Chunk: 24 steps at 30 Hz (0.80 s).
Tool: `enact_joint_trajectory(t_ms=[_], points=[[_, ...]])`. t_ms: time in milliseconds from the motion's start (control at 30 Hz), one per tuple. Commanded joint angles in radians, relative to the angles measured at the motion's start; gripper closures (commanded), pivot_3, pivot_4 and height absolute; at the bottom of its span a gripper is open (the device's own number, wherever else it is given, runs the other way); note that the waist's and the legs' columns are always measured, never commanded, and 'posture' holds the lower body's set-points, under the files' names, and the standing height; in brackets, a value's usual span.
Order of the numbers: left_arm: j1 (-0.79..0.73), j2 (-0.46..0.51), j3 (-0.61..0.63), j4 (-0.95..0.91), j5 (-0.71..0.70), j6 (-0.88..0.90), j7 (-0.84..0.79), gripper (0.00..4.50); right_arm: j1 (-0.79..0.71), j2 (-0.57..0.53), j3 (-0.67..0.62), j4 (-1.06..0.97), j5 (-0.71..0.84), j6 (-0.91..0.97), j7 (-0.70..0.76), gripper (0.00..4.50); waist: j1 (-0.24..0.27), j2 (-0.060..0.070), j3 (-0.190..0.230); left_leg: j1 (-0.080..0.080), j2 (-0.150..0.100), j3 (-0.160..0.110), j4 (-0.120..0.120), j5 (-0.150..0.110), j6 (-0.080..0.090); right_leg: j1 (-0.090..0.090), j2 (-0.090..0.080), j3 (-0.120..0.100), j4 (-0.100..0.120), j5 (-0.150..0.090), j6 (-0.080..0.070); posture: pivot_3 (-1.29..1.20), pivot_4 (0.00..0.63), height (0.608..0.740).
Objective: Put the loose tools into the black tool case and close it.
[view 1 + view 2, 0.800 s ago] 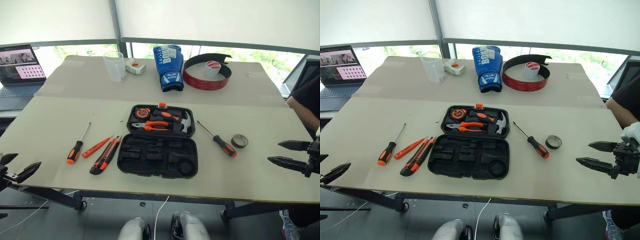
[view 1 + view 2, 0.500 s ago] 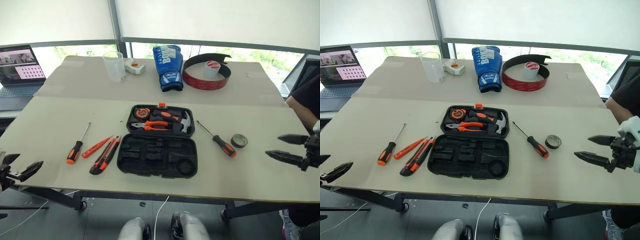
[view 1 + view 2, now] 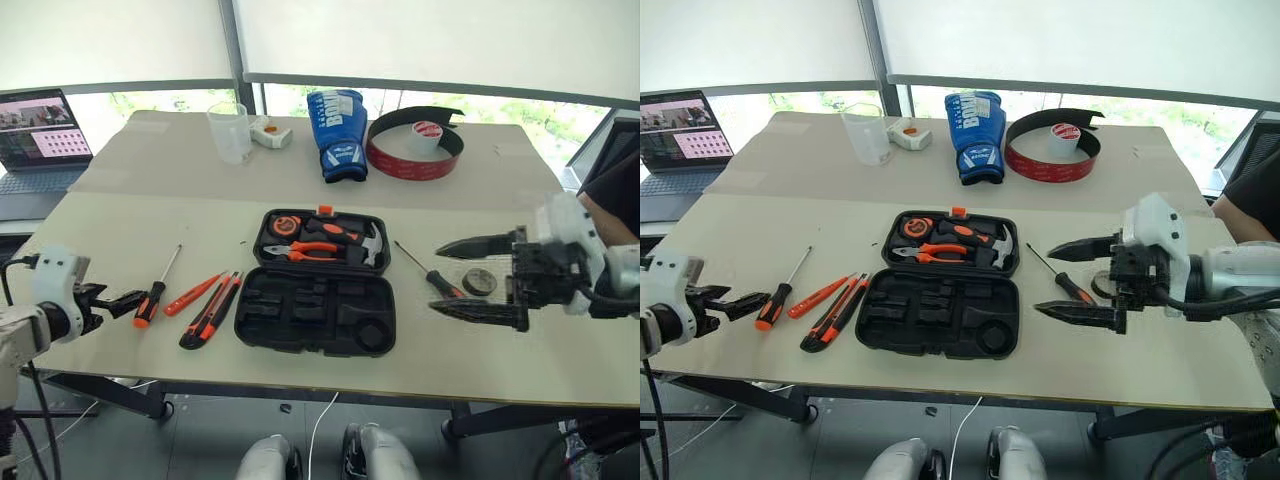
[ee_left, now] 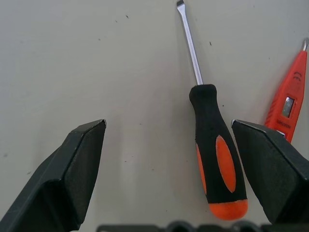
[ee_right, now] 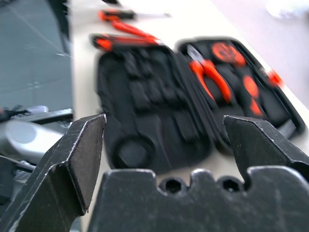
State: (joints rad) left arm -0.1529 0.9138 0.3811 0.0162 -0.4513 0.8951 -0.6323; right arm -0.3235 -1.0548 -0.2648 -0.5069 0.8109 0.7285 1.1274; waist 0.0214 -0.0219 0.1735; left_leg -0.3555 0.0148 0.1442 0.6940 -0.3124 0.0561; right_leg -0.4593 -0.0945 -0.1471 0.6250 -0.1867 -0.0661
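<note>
Wide, flat, pale table (image 3: 120, 215) with a matte top, bare toward both side edges and along the near edge in front of the case. Lying open at the middle, black tool case (image 3: 318, 284): moulded plastic clamshell, far half holding pliers (image 3: 300, 251) and a steel-headed hammer (image 3: 368, 243), near half showing empty shaped slots and a round recess. At the far edge, curved red-and-black band (image 3: 414, 150), blue boxing glove (image 3: 336, 134) and clear plastic cup (image 3: 230, 132); off the far-left corner, a laptop (image 3: 40, 128).

Left of the case, flat on the table: utility knife (image 3: 209, 312) just beside the case, thin orange screwdriver (image 3: 194, 294) next to it, then left screwdriver (image 3: 155, 291), slim steel shaft, bulbous black-and-orange handle. Right of the case: right screwdriver (image 3: 437, 282), and small dark tape roll (image 3: 479, 281) beyond it.

Right claw (image 3: 480, 277) above the table over the right screwdriver and tape roll, black tapered fingers spread wide, nothing between them. Left claw (image 3: 122, 300) near the table's left near corner, just beside the left screwdriver's handle, fingers apart and empty.

Left wrist view: flat blade tip of the left screwdriver and its handle between the two blocky fingers, closer to one of them, with clear table on the other side. Right wrist view: open case seen between the spread fingers.
</note>
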Motion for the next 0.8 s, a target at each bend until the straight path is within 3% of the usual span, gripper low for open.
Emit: enact_joint_trajectory(t_ms=[33,100,233,400,467,600,800], points=[[-0.024,0.0,-0.063,0.066,0.049,-0.043,-0.014,0.03,0.008,-0.004,-0.033,-0.076,0.074,0.023,-0.009,0.0,0.003,0.0,0.0,0.0,0.0,0.0,0.0,0.0,0.0,0.0,0.0,0.0,0.0,0.0,0.0,0.0,0.15,0.727],[-0.034,-0.009,-0.099,0.118,0.072,-0.071,-0.021,0.03,0.022,-0.004,-0.043,-0.087,0.077,0.016,-0.011,0.0,0.005,0.0,0.0,0.0,0.0,0.0,0.0,0.0,0.0,0.0,0.0,0.0,0.0,0.0,0.0,0.0,0.15,0.727],[-0.041,-0.02,-0.152,0.197,0.123,-0.13,-0.026,1.08,0.029,0.0,-0.052,-0.088,0.089,0.004,-0.019,0.0,0.01,0.003,-0.002,0.002,0.0,0.0,0.0,0.0,0.0,0.001,-0.001,0.0,0.0,0.0,0.0,0.0,0.15,0.727],[-0.047,-0.021,-0.163,0.242,0.143,-0.161,-0.03,3.02,0.055,0.009,-0.044,-0.084,0.054,-0.033,-0.022,0.0,0.011,0.007,-0.005,0.003,0.0,0.0,0.0,0.001,-0.001,0.001,-0.001,0.0,0.002,0.0,0.0,0.0,0.15,0.727],[-0.049,-0.015,-0.161,0.249,0.146,-0.176,-0.034,3.59,0.072,0.01,-0.044,-0.078,0.035,-0.049,-0.023,0.0,0.01,0.009,-0.005,0.003,0.0,0.0,0.0,0.001,-0.002,0.001,-0.001,0.0,0.002,0.0,0.0,0.0,0.15,0.727],[-0.084,-0.015,-0.124,0.243,0.135,-0.245,-0.041,3.6,0.108,0.013,-0.047,-0.062,-0.005,-0.072,-0.027,0.0,0.009,0.008,-0.005,0.003,0.0,0.0,0.0,0.001,-0.002,0.001,-0.001,0.0,0.003,0.0,0.0,0.0,0.15,0.727],[-0.288,0.016,-0.189,0.059,0.016,-0.425,-0.381,3.6,0.188,0.008,-0.063,-0.057,-0.04,-0.088,-0.02,0.0,0.029,-0.004,0.001,-0.003,0.0,-0.002,0.002,0.001,-0.002,-0.001,-0.001,-0.003,0.001,0.0,0.0,0.0,0.15,0.727]])
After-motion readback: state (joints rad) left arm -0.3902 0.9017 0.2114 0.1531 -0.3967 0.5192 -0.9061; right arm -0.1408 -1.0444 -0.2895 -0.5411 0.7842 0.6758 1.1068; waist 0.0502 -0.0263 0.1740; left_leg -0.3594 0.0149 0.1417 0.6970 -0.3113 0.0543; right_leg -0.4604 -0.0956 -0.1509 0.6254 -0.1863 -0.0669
